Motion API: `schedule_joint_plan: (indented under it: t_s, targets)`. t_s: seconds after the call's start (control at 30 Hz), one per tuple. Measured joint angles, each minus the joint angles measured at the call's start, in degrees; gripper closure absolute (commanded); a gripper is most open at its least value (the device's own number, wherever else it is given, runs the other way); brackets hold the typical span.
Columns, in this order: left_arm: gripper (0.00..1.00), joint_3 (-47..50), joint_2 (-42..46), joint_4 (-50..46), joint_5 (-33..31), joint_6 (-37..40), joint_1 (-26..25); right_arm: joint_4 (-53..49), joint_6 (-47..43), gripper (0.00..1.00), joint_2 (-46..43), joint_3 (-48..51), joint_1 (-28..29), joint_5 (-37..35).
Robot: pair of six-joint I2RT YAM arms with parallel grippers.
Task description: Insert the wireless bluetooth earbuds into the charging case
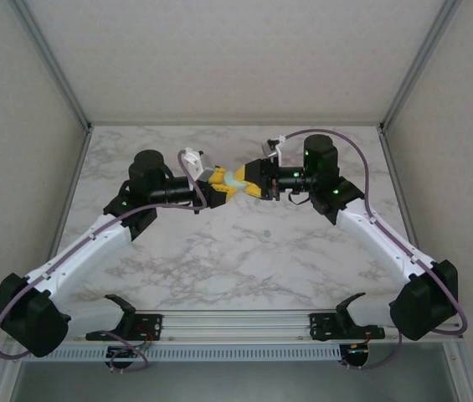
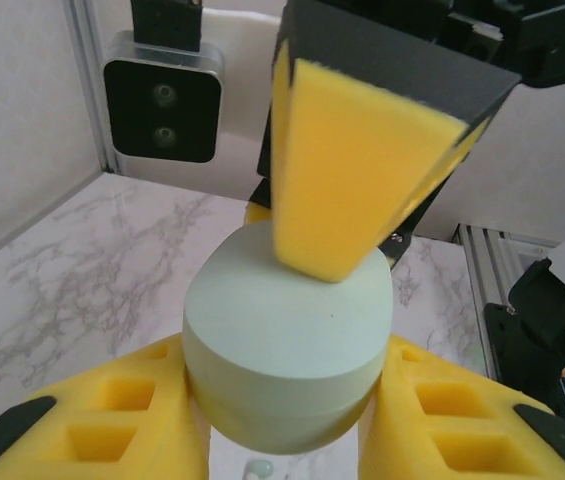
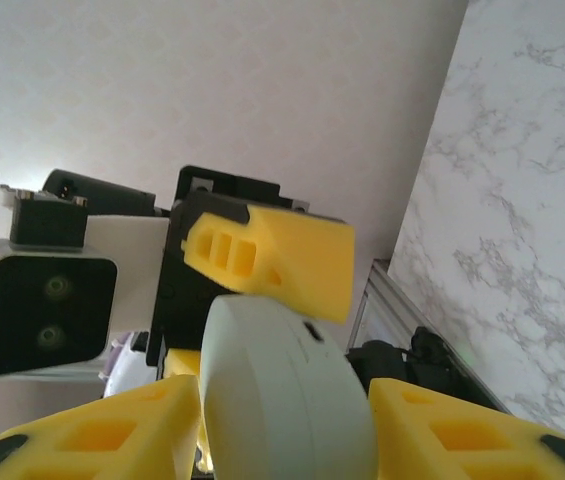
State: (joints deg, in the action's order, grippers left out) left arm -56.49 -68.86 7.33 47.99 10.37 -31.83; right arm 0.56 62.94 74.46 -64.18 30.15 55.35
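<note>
The left hand [image 2: 284, 425] is gripping the charging case [image 2: 287, 335] between its fingers, lid seemingly shut. The right hand [image 3: 287, 430] is straddling the same case from opposite; whether it is clamping, I cannot tell. Opening it and seating the earbuds are, I judge, yet to come.

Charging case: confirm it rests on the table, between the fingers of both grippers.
Wrong. The charging case is held up off the table, between the fingers of the left gripper and the right gripper; the left wrist view shows it.

Lab test cell, marble tabletop [image 1: 244, 260] (aluminium-framed walls [image 1: 236, 59])
</note>
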Motion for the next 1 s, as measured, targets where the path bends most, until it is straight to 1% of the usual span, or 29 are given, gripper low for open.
schedule_joint_plan:
  t_s: [0.1,0.2,0.3,0.37,0.43,0.53,0.67,0.8,1.0]
  targets:
    - [0.78,-0.3,0.0,-0.6,0.0,0.4,0.0,-1.1,-0.9,0.52,-0.4,0.0,0.0,0.2]
    - [0.78,-0.3,0.0,-1.0,-0.1,0.6,0.0,-1.4,-0.9,0.57,-0.4,0.0,0.0,0.4]
    - [0.74,-0.3,0.0,-1.2,0.0,0.9,0.0,-1.4,-1.0,0.72,-0.5,0.0,-0.1,0.4]
    - [0.7,-0.3,0.0,-1.2,-0.1,1.3,0.0,-0.9,-0.3,0.79,-0.7,0.1,-0.2,0.4]
    - [0.63,-0.3,0.0,-1.2,-0.3,1.5,0.0,0.9,1.0,0.83,-0.7,0.8,-0.2,0.4]
    - [0.54,-0.3,0.0,-0.5,-0.5,1.0,0.0,5.2,4.3,0.85,-0.7,2.4,-0.3,0.6]
    - [0.51,0.0,0.0,2.1,-0.7,-0.1,0.0,15.6,12.1,0.86,-0.6,5.7,-0.3,0.9]
    - [0.51,0.4,0.0,4.9,-0.4,-0.7,0.0,22.8,17.5,0.86,-0.2,6.7,-0.3,1.3]
    - [0.51,0.5,-0.2,7.5,0.0,-2.3,0.0,27.5,20.7,0.86,-0.2,7.0,-0.3,1.3]
